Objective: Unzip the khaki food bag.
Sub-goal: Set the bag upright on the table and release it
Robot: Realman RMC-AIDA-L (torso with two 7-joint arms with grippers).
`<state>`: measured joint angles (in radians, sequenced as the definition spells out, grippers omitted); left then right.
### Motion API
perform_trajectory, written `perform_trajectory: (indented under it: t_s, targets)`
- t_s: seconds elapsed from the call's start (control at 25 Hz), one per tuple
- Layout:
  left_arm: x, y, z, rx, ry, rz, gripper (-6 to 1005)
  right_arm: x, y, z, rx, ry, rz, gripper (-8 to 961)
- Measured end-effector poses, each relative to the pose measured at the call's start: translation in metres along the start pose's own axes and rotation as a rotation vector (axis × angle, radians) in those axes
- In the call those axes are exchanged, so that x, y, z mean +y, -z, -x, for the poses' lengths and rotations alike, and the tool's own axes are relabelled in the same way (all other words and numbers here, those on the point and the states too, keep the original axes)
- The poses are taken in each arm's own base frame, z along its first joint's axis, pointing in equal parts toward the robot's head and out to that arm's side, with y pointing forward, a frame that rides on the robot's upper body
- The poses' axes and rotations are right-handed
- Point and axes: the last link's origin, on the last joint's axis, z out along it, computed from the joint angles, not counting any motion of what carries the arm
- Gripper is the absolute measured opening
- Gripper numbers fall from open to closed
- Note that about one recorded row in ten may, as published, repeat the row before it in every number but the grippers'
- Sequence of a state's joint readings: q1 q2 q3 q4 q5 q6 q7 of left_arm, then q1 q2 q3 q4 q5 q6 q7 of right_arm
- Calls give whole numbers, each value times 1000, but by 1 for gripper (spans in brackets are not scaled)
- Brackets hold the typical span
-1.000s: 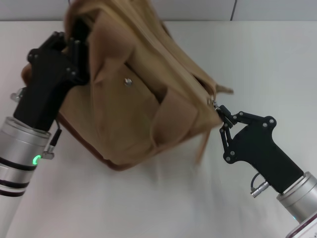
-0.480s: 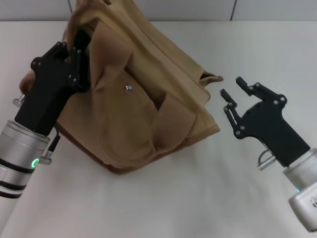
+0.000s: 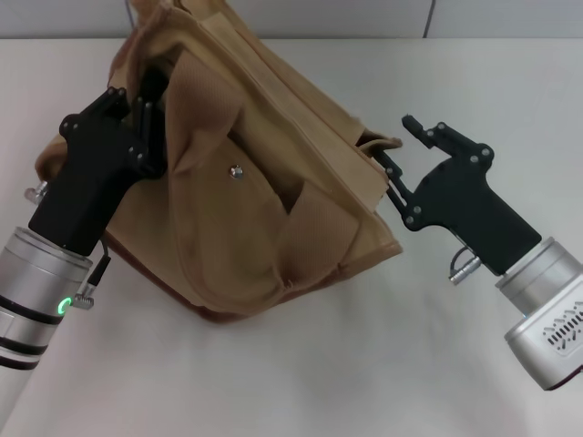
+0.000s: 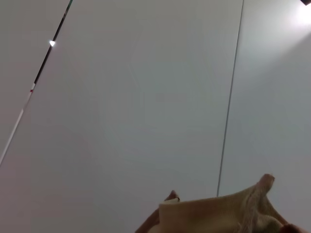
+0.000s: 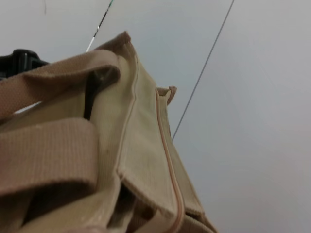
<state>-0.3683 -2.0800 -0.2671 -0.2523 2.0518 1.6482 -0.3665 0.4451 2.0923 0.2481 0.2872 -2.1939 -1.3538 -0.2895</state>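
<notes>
The khaki food bag (image 3: 264, 209) lies tilted on the white table, its front pocket and small snap (image 3: 236, 170) facing up. My left gripper (image 3: 146, 109) is shut on the bag's left end, its fingers sunk into the fabric. My right gripper (image 3: 398, 146) is open at the bag's right end, with the bag's corner tab (image 3: 383, 144) between its fingers and not clamped. The right wrist view shows the bag's straps and top edge (image 5: 141, 145) close up. The left wrist view shows only a corner of the bag (image 4: 218, 213). I cannot make out the zipper pull.
The white table (image 3: 301, 382) spreads in front of the bag and to its right. A pale panelled wall (image 3: 364, 18) rises behind the table's far edge.
My right gripper was shut at the bag's right end, then opened and drew back right. Now it is back at that end, higher up, still open. The bag has sagged and settled.
</notes>
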Motion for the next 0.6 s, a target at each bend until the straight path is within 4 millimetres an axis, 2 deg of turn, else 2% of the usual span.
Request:
perform_trajectory:
  t_s: [0.16, 0.36, 0.52, 0.6]
  targets:
    - [0, 0, 1, -7, -1, 2, 103, 0, -6, 3, -16, 7, 17, 422]
    - [0, 1, 3, -19, -1, 4, 104, 1, -10, 5, -29, 17, 36, 199]
    - [1, 1, 3, -22, 0, 7, 105, -4, -14, 6, -36, 22, 23, 114]
    - [3, 1, 4, -29, 4, 16, 106, -17, -19, 8, -47, 9, -37, 71]
